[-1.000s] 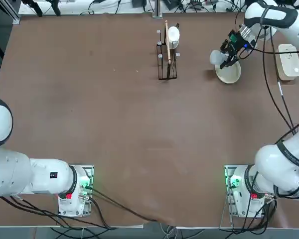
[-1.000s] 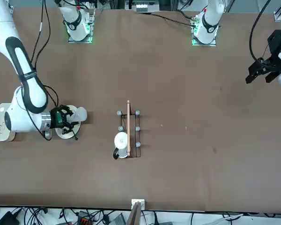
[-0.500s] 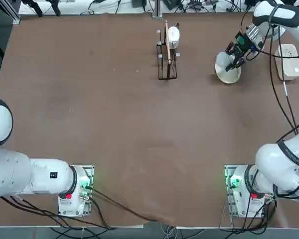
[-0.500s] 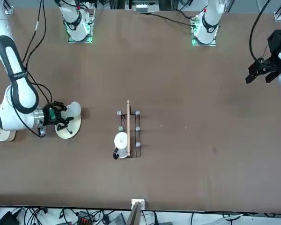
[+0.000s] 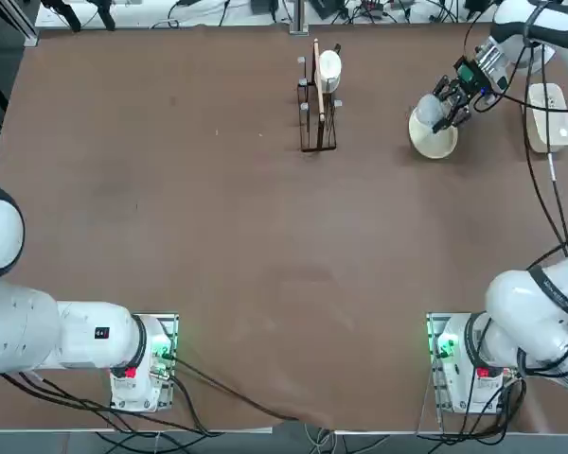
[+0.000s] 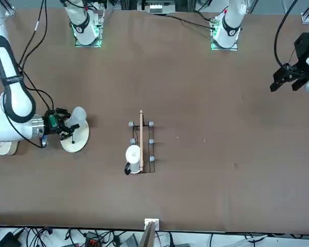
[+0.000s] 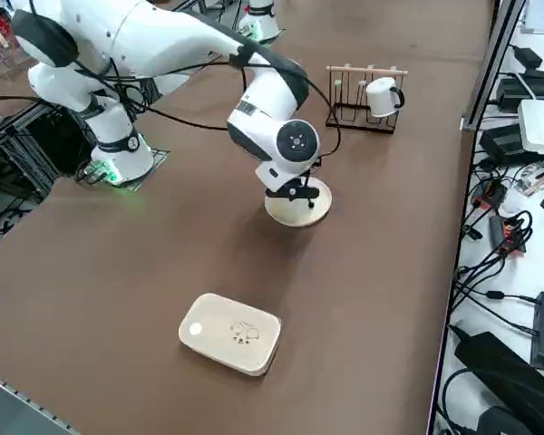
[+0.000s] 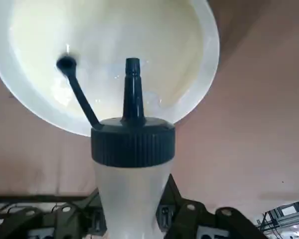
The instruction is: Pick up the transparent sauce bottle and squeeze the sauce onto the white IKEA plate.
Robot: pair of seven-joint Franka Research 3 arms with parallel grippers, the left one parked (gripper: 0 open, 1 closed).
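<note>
My right gripper [image 5: 452,98] is shut on the transparent sauce bottle [image 5: 426,112], a whitish squeeze bottle with a dark blue cap [image 8: 133,145]. It holds the bottle tipped over above the white IKEA plate [image 5: 435,144], at the table's far right. In the wrist view the nozzle points at the plate [image 8: 104,45], and the little stopper hangs loose on its strap. The fingers [image 8: 189,221] clamp the bottle's body [image 8: 132,199]. From the front, the bottle [image 6: 78,115] hangs over the plate's [image 6: 76,141] rim, the gripper [image 6: 62,123] beside it. In the right side view the wrist hides the bottle above the plate [image 7: 301,210].
A black wire rack [image 5: 317,104] holding a white mug stands left of the plate, also seen from the front as the rack [image 6: 141,146]. A white rounded-rectangular dish [image 5: 547,115] lies to the right, near the table's edge, where the robot arm's cable runs.
The right gripper has carried the bottle a little to the right and up, still above the plate. The plate, rack and dish have not moved.
</note>
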